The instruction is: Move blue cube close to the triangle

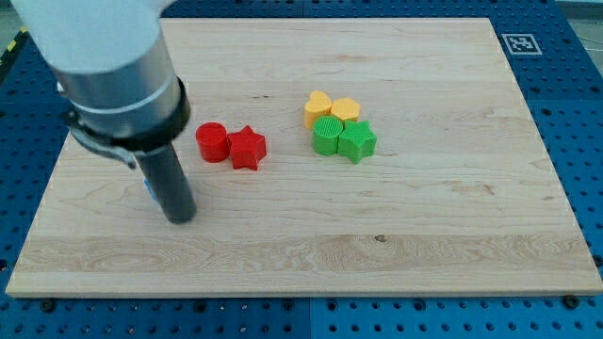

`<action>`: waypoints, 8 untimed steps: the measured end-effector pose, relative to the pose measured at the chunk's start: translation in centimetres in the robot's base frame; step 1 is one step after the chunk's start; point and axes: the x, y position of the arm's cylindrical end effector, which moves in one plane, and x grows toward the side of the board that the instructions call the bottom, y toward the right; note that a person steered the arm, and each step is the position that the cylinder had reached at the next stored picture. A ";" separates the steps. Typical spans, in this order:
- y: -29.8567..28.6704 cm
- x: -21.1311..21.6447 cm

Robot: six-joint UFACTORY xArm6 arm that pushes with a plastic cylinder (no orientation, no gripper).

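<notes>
My tip [180,219] rests on the wooden board [424,235] at the view's left. A small sliver of blue [148,194] shows at the rod's left edge, just above the tip; the rod hides the rest, so I cannot make out its shape. No triangle block shows. The arm's wide grey body [108,66] covers the board's top left corner.
A red cylinder [212,142] and a red star [247,147] sit touching, right of and above the tip. Further right is a tight cluster: a yellow heart [318,108], a yellow hexagon [345,110], a green cylinder [327,137] and a green star [357,141].
</notes>
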 end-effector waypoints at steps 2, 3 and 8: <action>-3.8 -3.5; -4.2 -4.1; -1.8 -7.4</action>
